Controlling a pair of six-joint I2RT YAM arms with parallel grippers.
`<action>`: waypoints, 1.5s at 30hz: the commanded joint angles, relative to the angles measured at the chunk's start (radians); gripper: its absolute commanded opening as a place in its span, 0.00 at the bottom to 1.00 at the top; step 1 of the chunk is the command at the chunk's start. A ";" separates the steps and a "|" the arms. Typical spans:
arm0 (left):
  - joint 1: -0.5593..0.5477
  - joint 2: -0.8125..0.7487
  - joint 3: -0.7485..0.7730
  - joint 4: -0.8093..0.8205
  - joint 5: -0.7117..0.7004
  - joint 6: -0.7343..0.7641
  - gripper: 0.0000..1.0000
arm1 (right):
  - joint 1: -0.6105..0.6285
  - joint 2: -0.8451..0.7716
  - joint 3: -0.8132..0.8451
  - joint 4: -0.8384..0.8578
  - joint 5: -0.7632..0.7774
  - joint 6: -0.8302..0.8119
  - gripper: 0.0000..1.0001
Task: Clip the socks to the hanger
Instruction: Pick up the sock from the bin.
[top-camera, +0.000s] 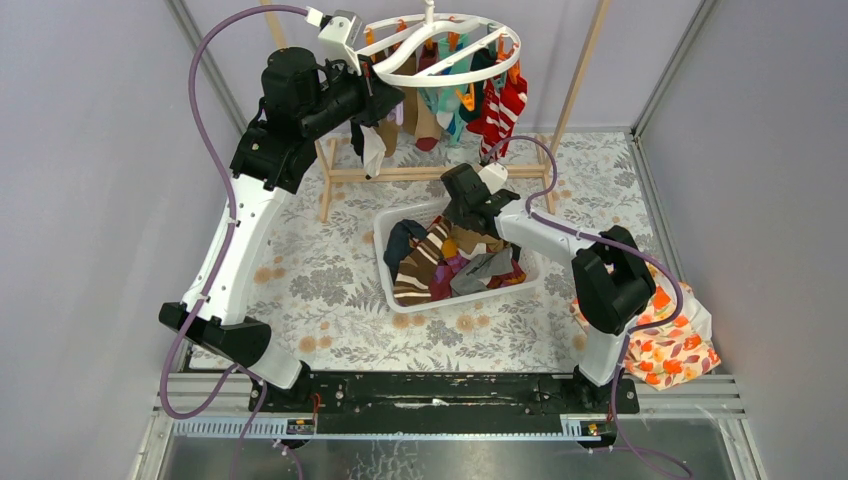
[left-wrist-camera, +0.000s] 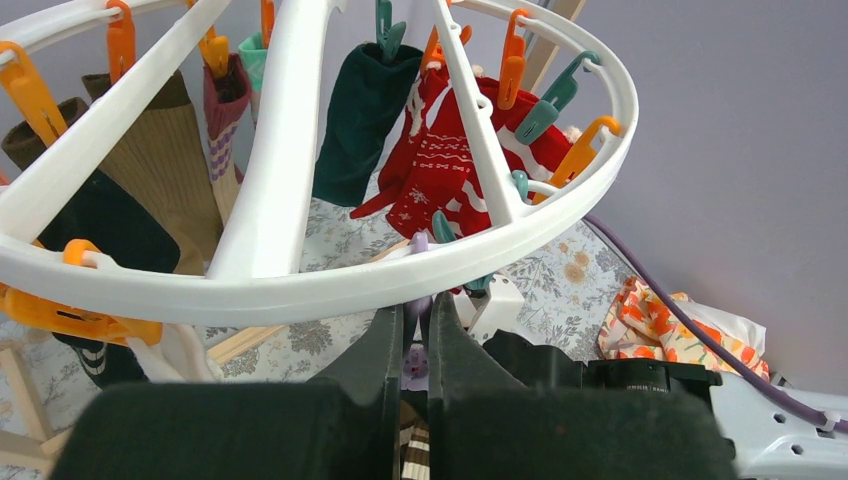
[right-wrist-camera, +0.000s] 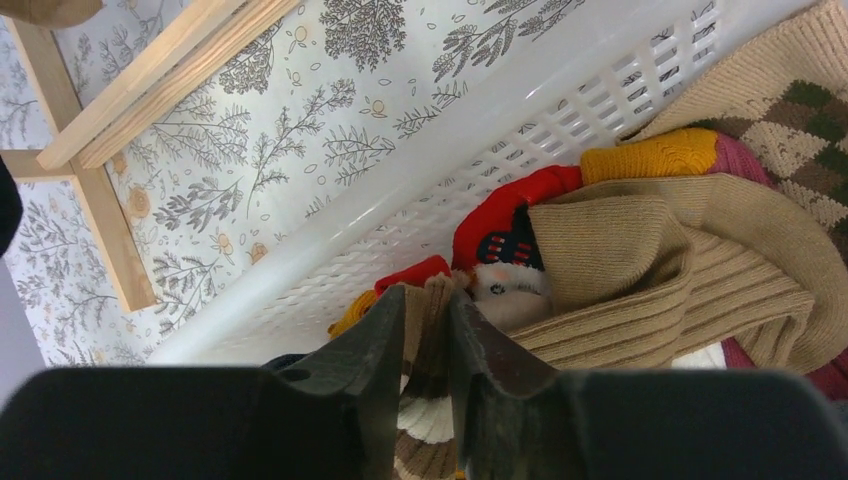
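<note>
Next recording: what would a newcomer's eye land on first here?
The big white hanger at the back stands out, its clipped red-and-white socks the brightest thing in view, and the left gripper is raised just beneath its ring. Lower down, the right gripper reaches into a white basket heaped with mixed socks.

Both arms pair smooth white link shells with chunky black joint housings. A purple cable (top-camera: 205, 110) loops along the 9 o'clock side of the left arm (top-camera: 235, 240); another hangs at 3 o'clock of the right arm (top-camera: 545, 232). Black wedge-shaped fingers (left-wrist-camera: 375, 350) tip each wrist
</note>
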 joint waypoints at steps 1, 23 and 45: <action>-0.003 -0.024 -0.010 -0.005 0.041 0.005 0.00 | -0.010 -0.037 0.024 0.029 0.039 0.011 0.24; -0.002 -0.033 0.011 -0.006 0.072 -0.033 0.00 | -0.012 -0.494 -0.481 1.260 -0.613 -0.285 0.00; 0.009 -0.050 -0.024 0.054 0.220 -0.164 0.00 | -0.048 -0.123 -0.282 1.989 -0.801 0.323 0.00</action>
